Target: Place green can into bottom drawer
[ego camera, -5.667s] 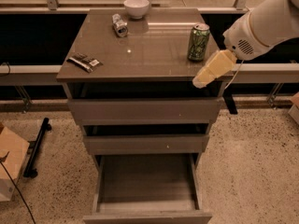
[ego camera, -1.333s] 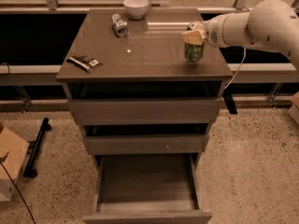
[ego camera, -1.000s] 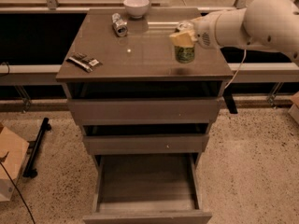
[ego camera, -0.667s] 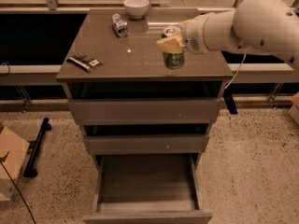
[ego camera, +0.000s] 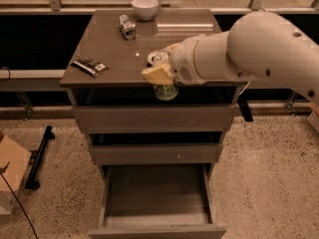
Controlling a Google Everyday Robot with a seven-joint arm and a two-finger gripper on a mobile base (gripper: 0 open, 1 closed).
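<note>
My gripper point(ego camera: 160, 73) is shut on the green can point(ego camera: 165, 89) and holds it upright in the air, just off the front edge of the cabinet top point(ego camera: 114, 59). The can's silver top point(ego camera: 158, 59) shows above the pale fingers point(ego camera: 155, 75) and its green bottom hangs below them. The bottom drawer point(ego camera: 157, 203) is pulled open below, a wide shallow box with nothing in it. The can is high above it, over the two shut upper drawers.
On the cabinet top lie a small silver-grey can point(ego camera: 127, 27) on its side, a white bowl point(ego camera: 145, 7) at the back and a dark snack bar point(ego camera: 89, 66) at the left. A cardboard box point(ego camera: 10, 178) and a black stand point(ego camera: 39, 158) are on the floor at left.
My gripper closed on the green can at the top's right side, lifted it, and carried it left and forward past the front edge of the cabinet top.
</note>
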